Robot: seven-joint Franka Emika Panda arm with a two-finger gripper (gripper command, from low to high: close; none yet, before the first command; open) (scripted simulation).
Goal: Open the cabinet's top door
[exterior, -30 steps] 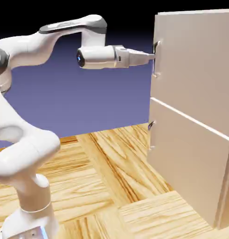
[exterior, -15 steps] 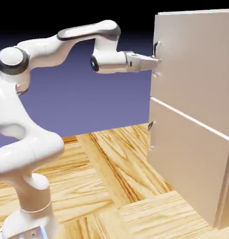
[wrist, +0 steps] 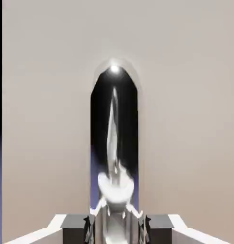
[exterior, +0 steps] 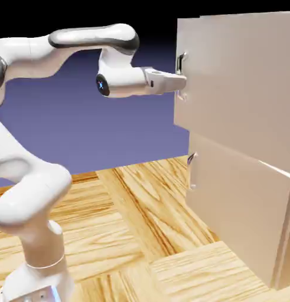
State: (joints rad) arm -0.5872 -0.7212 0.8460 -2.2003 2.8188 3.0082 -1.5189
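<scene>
Exterior view: gripper (exterior: 181, 82) at tip of white arm (exterior: 64, 44), pinching dark handle (exterior: 181, 63) of top door (exterior: 241, 82). Top door directly ahead of gripper, its handle edge standing forward of lower door (exterior: 235, 206) beneath. Cabinet (exterior: 286, 236) on wooden floor (exterior: 135, 236), ahead of gripper.

Hand view: fingertips (wrist: 78, 223) closed on either side of shiny dark handle (wrist: 114, 124), running straight ahead between them. Beige top door (wrist: 185, 95) behind, filling nearly whole frame.

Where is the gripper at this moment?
In the exterior view, the gripper is at the left edge of the top door, closed on its handle. The hand view shows the handle between the fingertips.
</scene>
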